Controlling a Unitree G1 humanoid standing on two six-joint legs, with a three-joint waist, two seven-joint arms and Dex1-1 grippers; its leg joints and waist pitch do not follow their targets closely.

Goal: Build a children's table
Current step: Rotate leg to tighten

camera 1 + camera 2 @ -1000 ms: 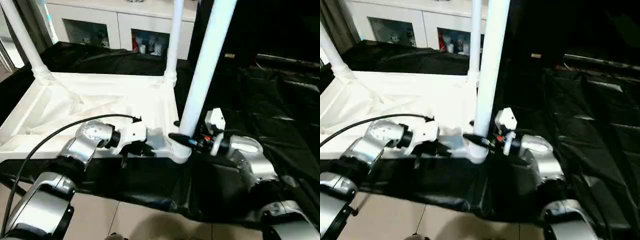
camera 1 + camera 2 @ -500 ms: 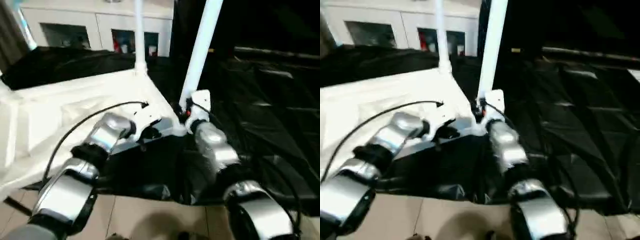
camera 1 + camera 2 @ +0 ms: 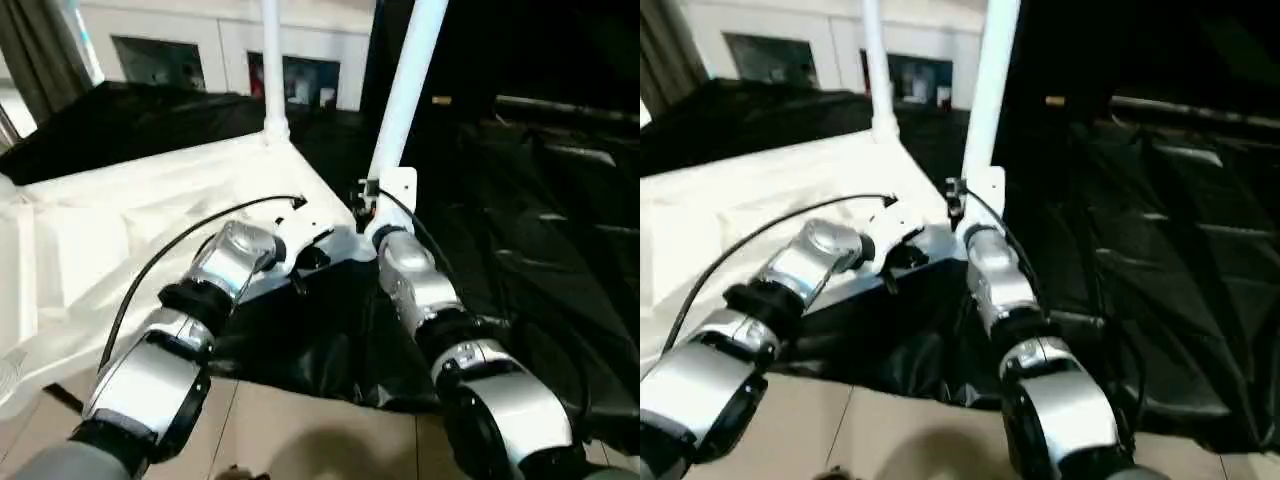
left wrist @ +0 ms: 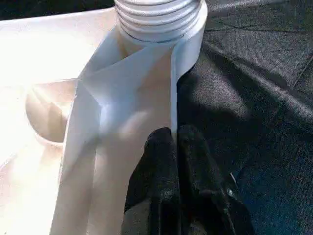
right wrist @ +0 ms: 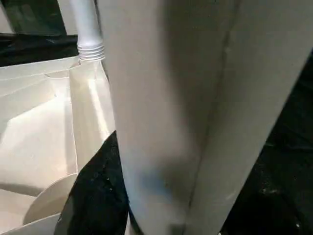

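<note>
Right now I see the tabletop (image 3: 150, 215) lying upside down on the black sheet (image 3: 540, 230) that covers the bench, ribbed underside up. My left tool (image 4: 176, 147) has its two black fingers (image 4: 159, 161) pressed together on the thin wall of the top's near right rim, just below the ribbed corner socket (image 4: 159, 19). My right tool (image 3: 368, 215) sits at the base of the near leg (image 3: 405, 90), which stands upright in that near right corner; in the right wrist view one black finger (image 5: 95, 196) lies against the tube, but I cannot tell how far that tool is open. A second leg (image 3: 270, 65) stands in the far right corner. White cabinets (image 3: 215, 45) line the far wall.
</note>
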